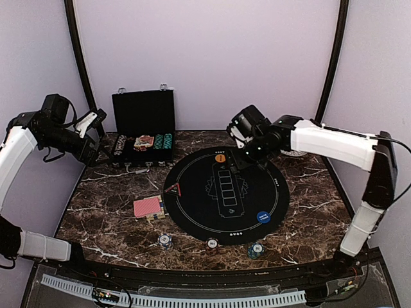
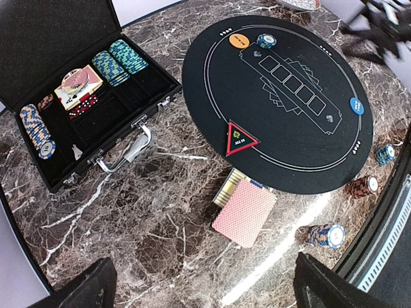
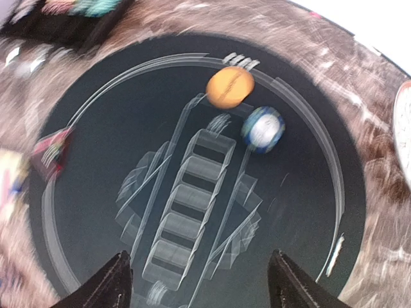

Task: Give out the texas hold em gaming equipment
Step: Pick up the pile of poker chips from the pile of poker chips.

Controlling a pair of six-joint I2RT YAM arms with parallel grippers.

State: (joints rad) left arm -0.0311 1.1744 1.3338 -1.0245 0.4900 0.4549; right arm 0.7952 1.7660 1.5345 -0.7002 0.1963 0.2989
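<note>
A black round mat (image 1: 192,215) lies mid-table. On its far edge sit an orange button (image 3: 229,86) and, beside it, a blue-edged poker chip (image 3: 262,128). My right gripper (image 3: 202,282) hovers open above the mat near them, with nothing between its fingers; its view is motion-blurred. A blue button (image 1: 262,217) rests on the mat's near right. A deck of red-backed cards (image 2: 245,212) lies off the mat's left edge. Three chip stacks (image 1: 165,241) (image 1: 212,243) (image 1: 255,249) stand along the near edge. My left gripper (image 2: 202,289) is wide open, high at the far left, holding nothing.
An open black chip case (image 2: 83,96) with chips and cards stands at the back left. A red triangle marker (image 2: 241,140) sits on the mat's left rim. A patterned plate (image 3: 404,128) lies behind the mat on the right. Purple walls enclose the table.
</note>
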